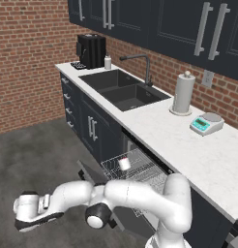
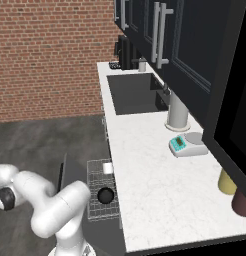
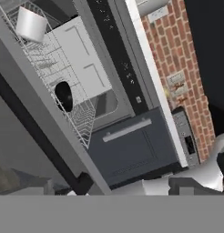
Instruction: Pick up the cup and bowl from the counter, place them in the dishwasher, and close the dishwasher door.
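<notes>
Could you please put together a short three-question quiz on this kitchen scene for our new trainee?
1. True or false: the cup and the bowl both sit in the dishwasher's wire rack.
2. The dishwasher door is: A) shut, B) open, C) missing.
3. Fill in: beside the paper towel roll on the counter stands a kitchen ____.

Key: 1 true; 2 B; 3 scale. The gripper, low over the floor, is open and holds nothing.
</notes>
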Motion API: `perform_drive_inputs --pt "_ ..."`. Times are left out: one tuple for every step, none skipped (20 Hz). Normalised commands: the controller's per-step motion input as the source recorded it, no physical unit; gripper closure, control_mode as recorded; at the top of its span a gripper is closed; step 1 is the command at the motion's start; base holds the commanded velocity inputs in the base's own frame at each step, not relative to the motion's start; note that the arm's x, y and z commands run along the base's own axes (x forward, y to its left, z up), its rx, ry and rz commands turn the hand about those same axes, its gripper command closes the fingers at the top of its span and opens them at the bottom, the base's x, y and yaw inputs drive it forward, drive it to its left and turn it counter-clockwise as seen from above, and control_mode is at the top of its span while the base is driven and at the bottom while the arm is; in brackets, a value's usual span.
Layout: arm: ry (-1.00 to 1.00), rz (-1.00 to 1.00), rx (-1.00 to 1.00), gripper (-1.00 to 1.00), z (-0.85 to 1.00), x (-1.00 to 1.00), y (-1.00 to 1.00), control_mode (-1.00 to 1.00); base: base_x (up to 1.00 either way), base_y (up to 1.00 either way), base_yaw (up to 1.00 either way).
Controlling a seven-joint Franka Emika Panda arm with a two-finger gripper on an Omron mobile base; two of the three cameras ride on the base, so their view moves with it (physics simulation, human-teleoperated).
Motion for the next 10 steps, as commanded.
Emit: perform_drive_inputs --pt "0.0 0.0 -0.21 -1.0 -0.66 0.25 -0.21 -1.0 0.0 0.0 0.0" --pt "0.0 0.04 -0.17 -1.0 -0.66 0.24 -0.29 -1.0 0.0 0.0 0.0" --pt "0.0 0.07 -0.15 -1.0 -0.65 0.26 -0.31 -1.0 0.0 0.0 0.0" --pt "0.0 0.11 -0.13 -1.0 -0.68 0.29 -0.31 -1.0 0.0 0.0 0.0" --pt "0.01 0.12 -0.11 -1.0 -0.66 0.33 -0.3 -1.0 0.0 0.0 0.0" --pt "0.03 0.13 -0.1 -1.0 -0.66 0.34 -0.27 -1.0 0.0 0.0 0.0" --pt "0.04 0.15 -0.07 -1.0 -0.65 0.34 -0.26 -1.0 0.0 0.0 0.0" --pt "0.05 0.16 -0.05 -1.0 -0.63 0.41 -0.24 -1.0 0.0 0.0 0.0" --pt "0.06 0.15 -0.03 -1.0 -0.59 0.44 -0.19 -1.0 0.0 0.0 0.0" --pt "0.06 0.14 -0.03 -1.0 -0.56 0.49 -0.09 -1.0 0.0 0.0 0.0"
